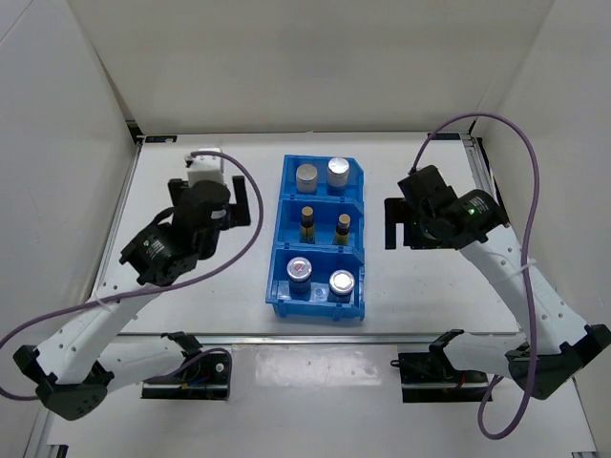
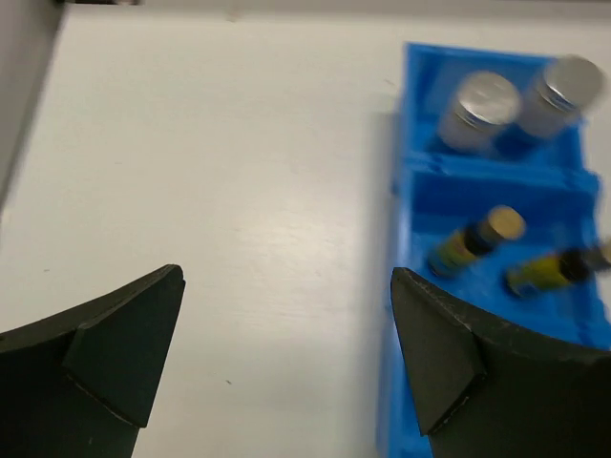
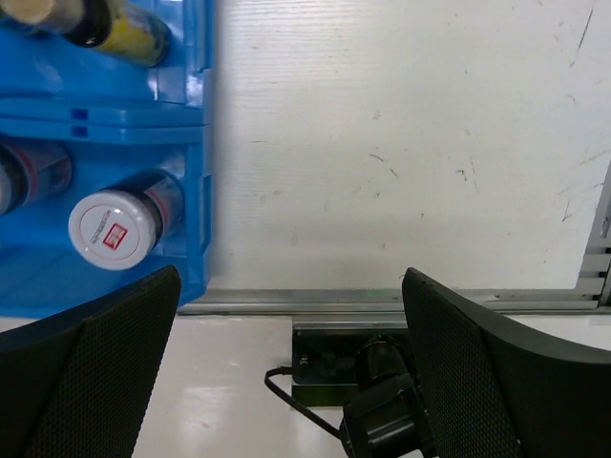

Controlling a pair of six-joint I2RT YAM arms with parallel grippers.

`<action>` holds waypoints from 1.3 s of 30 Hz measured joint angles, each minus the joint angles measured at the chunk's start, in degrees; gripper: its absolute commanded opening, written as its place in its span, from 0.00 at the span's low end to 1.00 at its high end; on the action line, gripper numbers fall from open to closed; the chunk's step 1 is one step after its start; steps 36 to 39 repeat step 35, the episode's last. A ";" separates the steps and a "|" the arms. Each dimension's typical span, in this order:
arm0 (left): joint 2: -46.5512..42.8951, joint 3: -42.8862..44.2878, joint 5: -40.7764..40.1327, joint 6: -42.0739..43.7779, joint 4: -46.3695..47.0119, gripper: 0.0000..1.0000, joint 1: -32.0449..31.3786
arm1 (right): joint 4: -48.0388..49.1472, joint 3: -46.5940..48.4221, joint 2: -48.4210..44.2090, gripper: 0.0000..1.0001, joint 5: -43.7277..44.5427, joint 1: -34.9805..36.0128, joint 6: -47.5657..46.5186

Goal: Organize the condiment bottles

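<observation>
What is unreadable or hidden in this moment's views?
Left wrist: near compartment of bin hidden behind left end effector; all blurred.
Right wrist: dark bottle cut by top edge; far compartment out of frame.
Top: labels too small to read.

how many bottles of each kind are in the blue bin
silver-capped bottles, far compartment: 2
slim dark yellow-labelled bottles, middle compartment: 2
round-lidded jars, near compartment: 2
total: 6, all in the blue bin
</observation>
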 measured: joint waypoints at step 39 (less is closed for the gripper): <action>10.19 -37.29 -3.65 -3.26 36.89 1.00 35.08 | -1.09 1.46 4.48 1.00 -0.17 -16.72 -0.17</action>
